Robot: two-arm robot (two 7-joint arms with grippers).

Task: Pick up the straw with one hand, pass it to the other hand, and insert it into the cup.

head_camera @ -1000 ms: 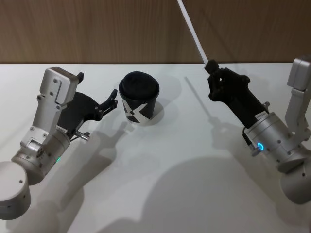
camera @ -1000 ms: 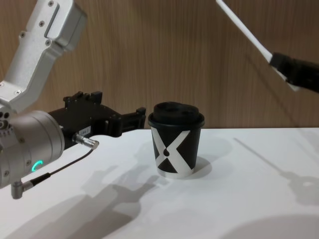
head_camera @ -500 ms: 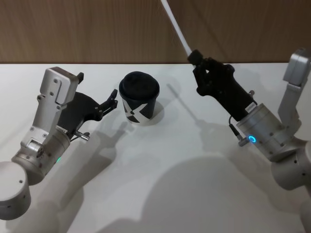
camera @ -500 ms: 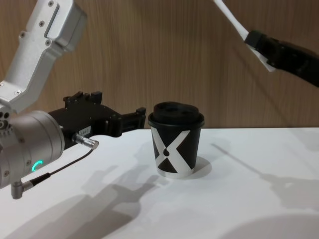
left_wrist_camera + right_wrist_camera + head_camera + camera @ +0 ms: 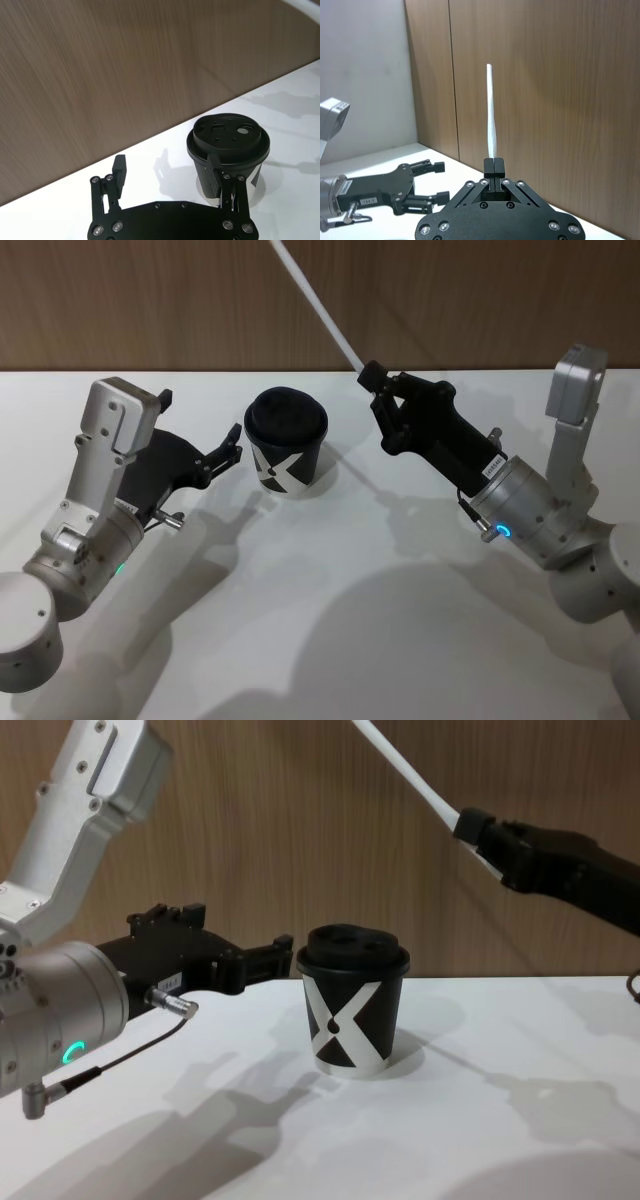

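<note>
The black cup with a domed lid and white X stands on the white table. My left gripper rests open just left of it, one fingertip close to the cup's side. In the left wrist view the cup sits beside one finger of the open left gripper. My right gripper is shut on the lower end of the white straw, held in the air to the right of and above the cup. The straw slants up and left from the right gripper.
A wood-panelled wall runs behind the table. The right wrist view looks along the upright straw from the right gripper, with the left gripper farther off. A thin cable hangs from the left wrist.
My right gripper has carried the straw leftward, closer to the cup, and the straw's top has swung left. The left arm and the cup have not moved.
</note>
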